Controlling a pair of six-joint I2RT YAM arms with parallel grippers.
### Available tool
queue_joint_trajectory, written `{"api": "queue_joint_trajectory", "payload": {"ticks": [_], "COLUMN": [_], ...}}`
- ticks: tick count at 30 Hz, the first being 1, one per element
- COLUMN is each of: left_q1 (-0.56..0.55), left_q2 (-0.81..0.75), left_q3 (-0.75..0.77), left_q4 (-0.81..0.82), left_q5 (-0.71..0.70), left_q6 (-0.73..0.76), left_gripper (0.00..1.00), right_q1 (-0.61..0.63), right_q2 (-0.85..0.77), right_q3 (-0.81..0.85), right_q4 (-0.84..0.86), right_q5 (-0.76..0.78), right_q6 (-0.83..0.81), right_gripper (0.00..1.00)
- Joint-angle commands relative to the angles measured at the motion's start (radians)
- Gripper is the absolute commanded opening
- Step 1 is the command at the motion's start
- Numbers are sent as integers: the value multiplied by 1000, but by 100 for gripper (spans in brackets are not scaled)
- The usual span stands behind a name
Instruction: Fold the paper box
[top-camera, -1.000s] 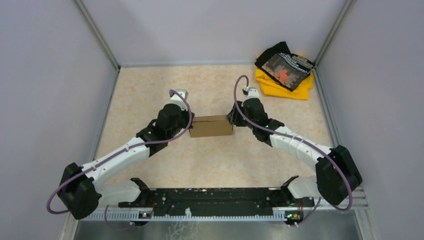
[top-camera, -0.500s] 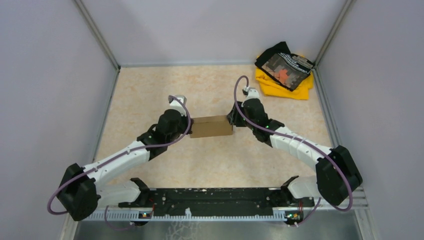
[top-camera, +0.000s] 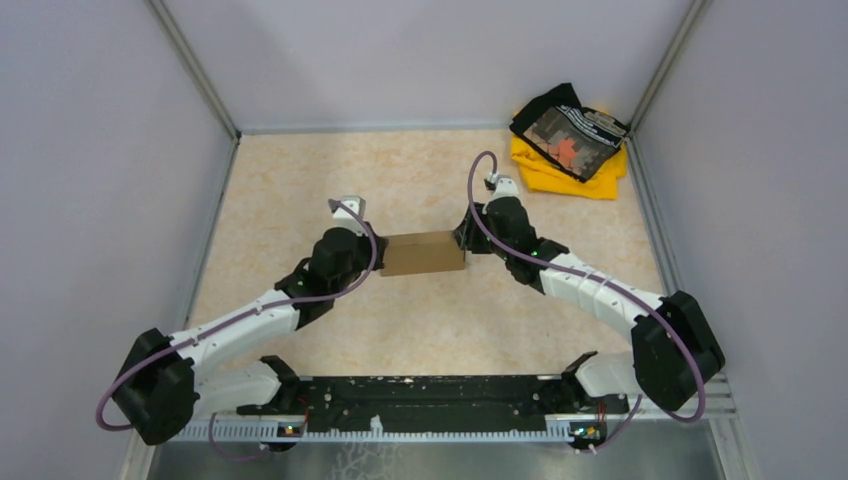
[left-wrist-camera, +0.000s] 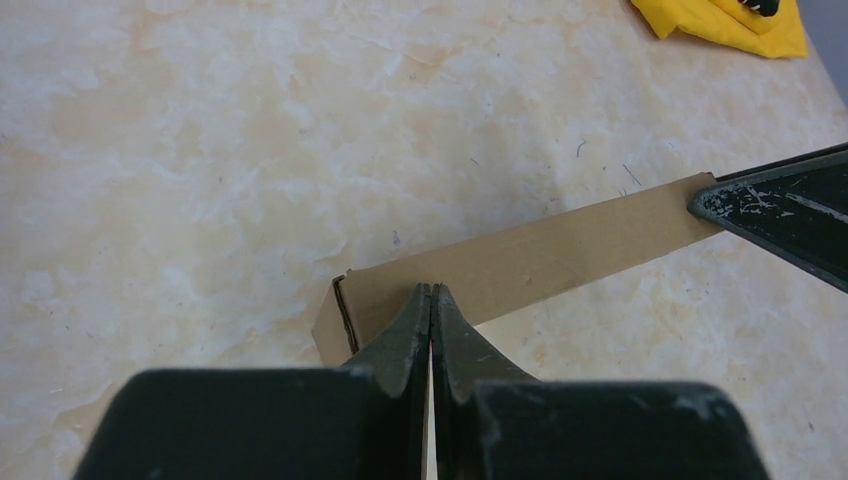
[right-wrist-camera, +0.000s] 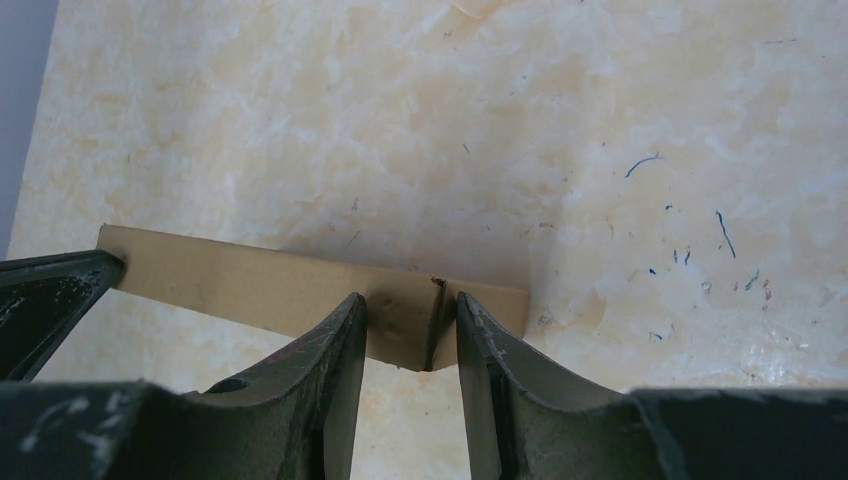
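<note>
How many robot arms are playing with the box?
2. The left arm reaches from the left, the shut left gripper at the paper box's left end. The right arm reaches from the right, the right gripper astride its right end.

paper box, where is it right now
In the top view the paper box sits mid-table, with the left fingers at its left end and the right fingers at its right end.

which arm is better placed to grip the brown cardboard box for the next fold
Probably right: the right gripper has parted jaws straddling the right end of the brown corrugated-cardboard paper box. The left gripper is shut, its tips only at the left end.
</note>
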Motion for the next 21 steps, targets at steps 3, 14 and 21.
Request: {"api": "queue_joint_trajectory", "payload": {"ticks": [3,14,21], "left_q1": [-3,-4,-3], "left_q2": [86,84,90], "left_q3": [0,31,-25], "left_q4": [-118,-74,28], "left_q5": [37,153,240], "left_q6": [3,12,-23], "left_gripper": [4,18,18], "right_q1": [18,18,18], "right_q2": [25,6,17], "right_q3": [-42,-42,-44], "right_q4": [-192,-205,-199], "right_q5": [-1,3,-1], "right_q6": [-41,-43,-41], "right_gripper": [37,37,37]}}
